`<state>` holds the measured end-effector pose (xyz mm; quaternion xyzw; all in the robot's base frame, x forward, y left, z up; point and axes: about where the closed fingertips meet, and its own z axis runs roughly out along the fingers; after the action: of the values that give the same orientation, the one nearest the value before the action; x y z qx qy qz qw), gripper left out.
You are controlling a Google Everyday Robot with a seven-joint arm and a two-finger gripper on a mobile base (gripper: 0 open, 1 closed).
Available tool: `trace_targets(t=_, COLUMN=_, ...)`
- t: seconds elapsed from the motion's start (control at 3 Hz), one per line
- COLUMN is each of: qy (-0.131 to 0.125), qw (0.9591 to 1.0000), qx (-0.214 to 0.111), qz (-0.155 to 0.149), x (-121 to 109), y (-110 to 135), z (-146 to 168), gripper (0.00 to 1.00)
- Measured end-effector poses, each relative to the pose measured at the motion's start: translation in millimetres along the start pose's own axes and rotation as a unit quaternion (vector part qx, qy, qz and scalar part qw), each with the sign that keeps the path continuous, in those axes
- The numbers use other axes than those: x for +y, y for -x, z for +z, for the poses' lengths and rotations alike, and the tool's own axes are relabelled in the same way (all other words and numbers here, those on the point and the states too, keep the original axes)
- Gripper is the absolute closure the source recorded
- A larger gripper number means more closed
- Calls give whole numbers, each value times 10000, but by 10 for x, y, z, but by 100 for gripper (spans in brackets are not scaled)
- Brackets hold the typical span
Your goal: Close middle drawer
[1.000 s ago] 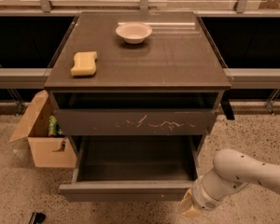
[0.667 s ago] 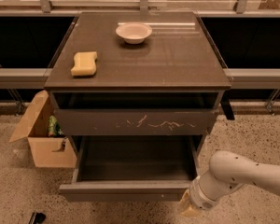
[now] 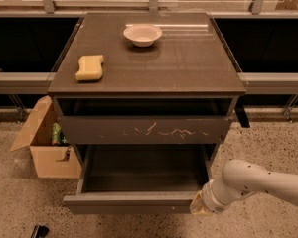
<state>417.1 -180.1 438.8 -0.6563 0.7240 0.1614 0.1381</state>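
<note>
The dark grey-brown, square-topped cabinet bench [image 3: 188,63] is the reference. The middle drawer [image 3: 129,203], wide, shallow and dark grey-brown with a plain handleless front, stands pulled far out of the bench front. Above it, the dark upper drawer with white scratch marks on its front [image 3: 144,129] projects slightly from the bench. The tool [image 3: 200,208] of the white tubular robot arm [image 3: 260,182] sits at the bench's lower right, at the right end of the middle drawer's front; its state cannot be told. On the bench top are a shallow pale round bowl [image 3: 142,34] at rear centre and a yellow rectangular sponge [image 3: 90,67] near the left edge. An open brown cardboard box [image 3: 44,150] stands left of the bench
</note>
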Motion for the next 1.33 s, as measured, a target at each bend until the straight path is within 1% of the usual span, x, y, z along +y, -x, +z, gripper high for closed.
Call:
trace_targets(t=0.67, qy=-265, qw=9993, qx=-240, qz=-69, x=-384, y=-137, z=144, gripper=20)
trace_targets(t=1.0, qy=-414, qw=9986, qx=-327, qz=-98, x=-550, y=-164, z=151, gripper=0)
trace_targets(t=1.33, qy=-547, qw=9975, qx=-414, qz=-161, x=-711, y=-162, z=115, gripper=0)
